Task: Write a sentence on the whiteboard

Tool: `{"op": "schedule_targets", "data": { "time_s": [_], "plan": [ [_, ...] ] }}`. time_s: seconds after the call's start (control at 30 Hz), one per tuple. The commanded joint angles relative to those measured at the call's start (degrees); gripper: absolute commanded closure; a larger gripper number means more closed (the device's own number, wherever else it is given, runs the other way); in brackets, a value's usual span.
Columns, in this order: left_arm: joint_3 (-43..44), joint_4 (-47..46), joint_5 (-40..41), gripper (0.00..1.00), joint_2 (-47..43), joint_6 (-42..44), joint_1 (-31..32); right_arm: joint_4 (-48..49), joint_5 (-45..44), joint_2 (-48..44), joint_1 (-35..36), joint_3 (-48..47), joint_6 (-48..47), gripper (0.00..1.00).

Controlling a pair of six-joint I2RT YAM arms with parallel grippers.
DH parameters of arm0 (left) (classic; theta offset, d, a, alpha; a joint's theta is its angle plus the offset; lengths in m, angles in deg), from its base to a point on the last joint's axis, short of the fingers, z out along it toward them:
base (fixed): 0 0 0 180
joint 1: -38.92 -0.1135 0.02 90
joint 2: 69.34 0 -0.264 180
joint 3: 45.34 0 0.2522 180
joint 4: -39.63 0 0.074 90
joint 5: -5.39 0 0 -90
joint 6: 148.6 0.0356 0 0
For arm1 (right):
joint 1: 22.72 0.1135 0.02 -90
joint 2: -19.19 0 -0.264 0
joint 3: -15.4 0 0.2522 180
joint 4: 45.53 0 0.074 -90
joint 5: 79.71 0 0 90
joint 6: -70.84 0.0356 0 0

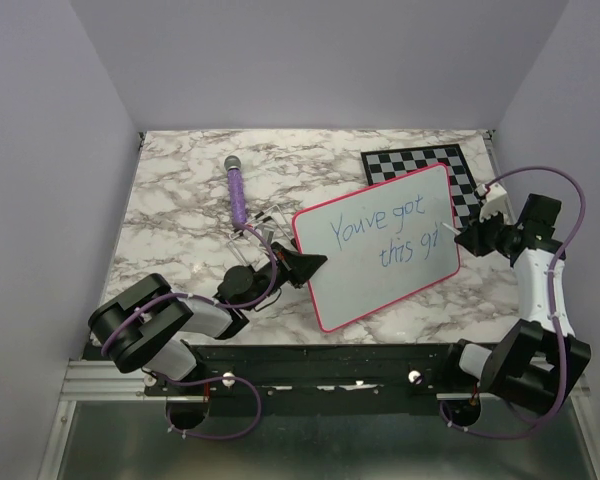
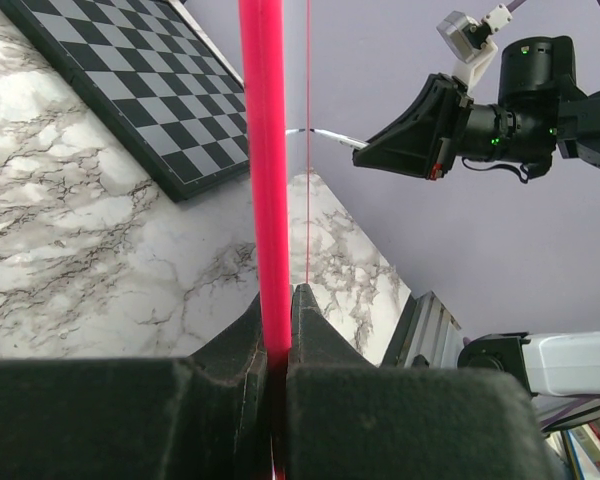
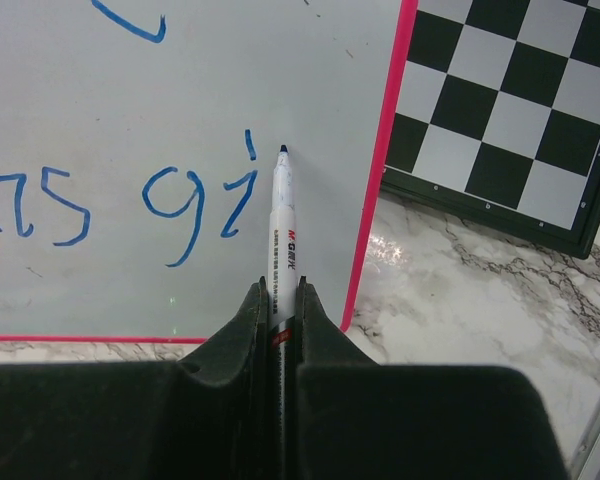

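The pink-rimmed whiteboard [image 1: 380,250], its edge pinched between my left fingers [image 2: 318,335], stretches lengthwise from them toward my right fingers [image 3: 316,335], the blue two-line sentence [image 1: 385,232] ending just ahead of these, which clamp a marker [image 3: 281,230] pointing straight forward at it.

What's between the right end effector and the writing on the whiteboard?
A white marker, held by the right end effector, its tip beside the sentence on the whiteboard; right wrist view.

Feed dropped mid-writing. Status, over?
Left gripper shut on whiteboard rim. Right gripper shut on marker, tip beside last letters. Sentence reads "You've got this gi". Chessboard beside whiteboard, nothing blocking.
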Motion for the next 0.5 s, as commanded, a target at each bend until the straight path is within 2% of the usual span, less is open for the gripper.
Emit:
{"op": "schedule_targets", "data": {
  "time_s": [0.0, 0.47],
  "plan": [
    [-0.42, 0.85, -3.86, 1.00, 0.83, 4.77, 0.55, 2.23, 1.39, 0.94, -0.43, -2.27, 1.13, 0.99],
    [0.02, 0.41, -4.38, 1.00, 1.62, 4.77, 0.55, 4.08, 2.35, 3.66, -0.43, -2.80, 2.19, 0.99]
  ]
}}
